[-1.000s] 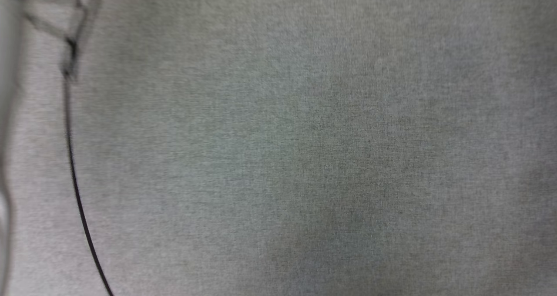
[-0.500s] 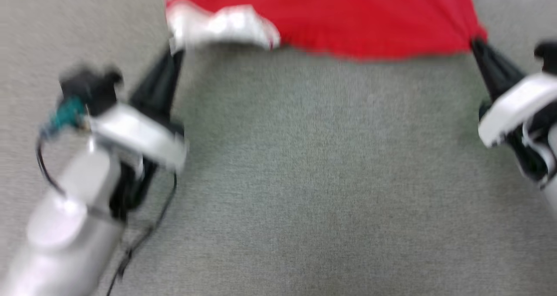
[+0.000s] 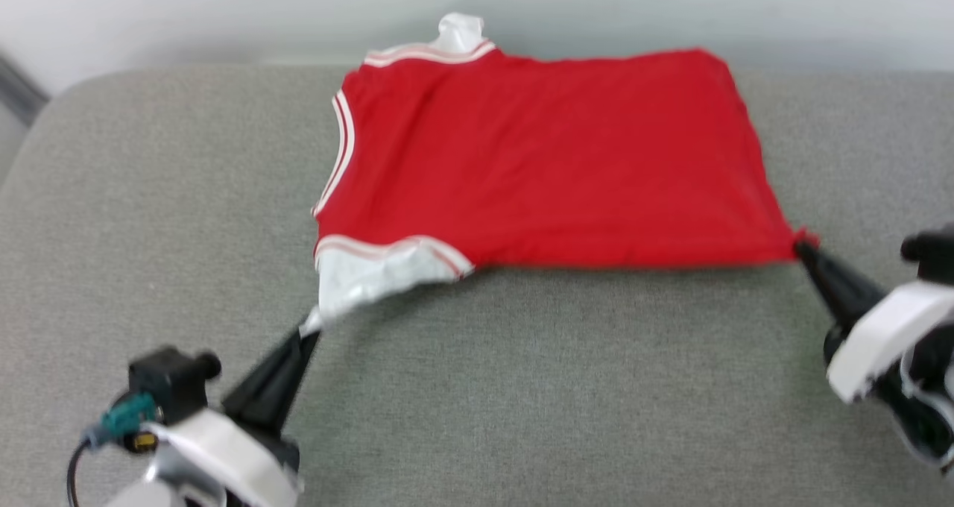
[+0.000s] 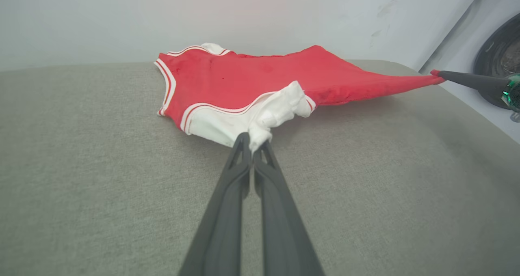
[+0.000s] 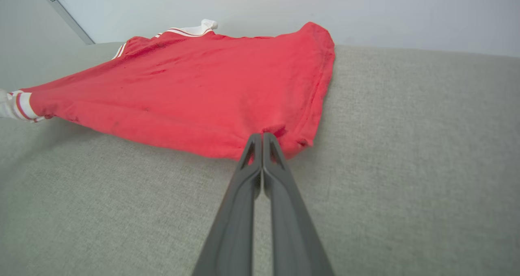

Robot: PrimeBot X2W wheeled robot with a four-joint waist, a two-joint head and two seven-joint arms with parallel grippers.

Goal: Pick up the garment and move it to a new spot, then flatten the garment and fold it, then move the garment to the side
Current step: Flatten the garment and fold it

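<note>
The garment [image 3: 544,171] is a red jersey with white sleeves and striped trim, spread on the grey fabric surface [image 3: 522,388] with its plain red side up. Its near edge is pulled taut between my two grippers. My left gripper [image 3: 309,332] is shut on the near white sleeve [image 4: 260,117]. At the garment's near right corner [image 5: 280,140], my right gripper [image 3: 801,247] is shut on the red hem. In the left wrist view the right gripper's dark fingers [image 4: 467,79] hold that stretched corner a little above the surface.
A pale wall [image 3: 223,15] rises just behind the grey surface's far edge. A dark round object [image 4: 499,61] stands beyond the surface on the right of the left wrist view. Bare grey fabric lies between the garment and me.
The head camera has tilted up, from bare grey fabric to the whole garment and both grippers. Both grippers keep their hold on the garment's near edge.
</note>
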